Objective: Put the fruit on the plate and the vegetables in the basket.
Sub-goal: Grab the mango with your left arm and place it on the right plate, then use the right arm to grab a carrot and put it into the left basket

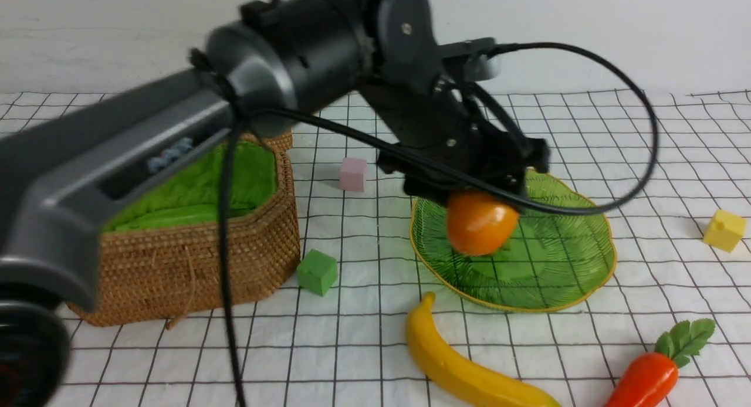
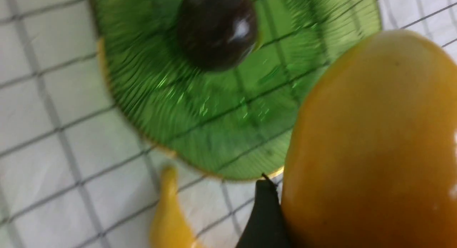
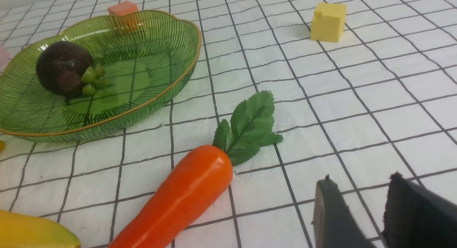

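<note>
Above the green glass plate (image 1: 563, 260), the left gripper (image 1: 480, 194) is clasping the mango (image 1: 481, 226) across its plump middle; glossy hard plastic, probably light and slippery.

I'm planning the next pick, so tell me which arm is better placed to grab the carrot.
Right. The right gripper is open, empty and close to the carrot, while the left gripper holds the mango above the plate.
</note>
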Robot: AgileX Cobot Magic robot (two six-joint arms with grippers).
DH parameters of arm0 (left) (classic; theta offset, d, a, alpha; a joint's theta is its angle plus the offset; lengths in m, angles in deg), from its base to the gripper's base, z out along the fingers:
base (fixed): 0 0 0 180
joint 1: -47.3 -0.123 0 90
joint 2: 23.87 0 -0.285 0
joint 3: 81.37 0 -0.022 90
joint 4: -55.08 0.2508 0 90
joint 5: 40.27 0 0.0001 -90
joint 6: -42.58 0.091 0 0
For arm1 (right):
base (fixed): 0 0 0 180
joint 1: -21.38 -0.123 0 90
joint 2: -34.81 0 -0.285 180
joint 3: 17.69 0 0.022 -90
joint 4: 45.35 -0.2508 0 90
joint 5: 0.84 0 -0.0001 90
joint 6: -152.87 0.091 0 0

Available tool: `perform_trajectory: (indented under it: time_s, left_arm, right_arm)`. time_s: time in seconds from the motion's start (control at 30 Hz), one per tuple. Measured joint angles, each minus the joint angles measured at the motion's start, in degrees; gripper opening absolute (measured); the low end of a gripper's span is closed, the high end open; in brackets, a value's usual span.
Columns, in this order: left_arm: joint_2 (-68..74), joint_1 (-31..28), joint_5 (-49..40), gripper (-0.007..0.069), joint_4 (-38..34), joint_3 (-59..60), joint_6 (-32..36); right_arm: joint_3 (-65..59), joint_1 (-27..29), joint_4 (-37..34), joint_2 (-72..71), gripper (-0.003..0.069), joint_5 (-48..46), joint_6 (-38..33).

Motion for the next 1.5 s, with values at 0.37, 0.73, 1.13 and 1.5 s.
perform_trajectory:
  time_s: [0.37, 0.73, 1.13, 1.5]
  left_arm:
    - [18.7, 5.3, 15.7, 0.0549, 7.2, -12.3, 0.6]
    - [18.4, 5.4, 11.9, 0.066, 9.8, -12.5, 0.7]
    - [-7.9, 5.0, -16.8, 0.023, 31.4, -15.7, 6.7]
    - [-36.6, -4.6, -17.4, -0.0013, 28.4, 6.5, 4.8]
  right_arm:
    - [0.0, 0.0, 0.0, 0.0, 0.0242, 0.0, 0.0]
    - [0.0, 0.0, 0.0, 0.0, 0.0242, 0.0, 0.0]
    - [0.0, 0.0, 0.0, 0.0, 0.0242, 0.0, 0.0]
    - [0.0, 0.0, 0.0, 0.0, 0.0242, 0.0, 0.0]
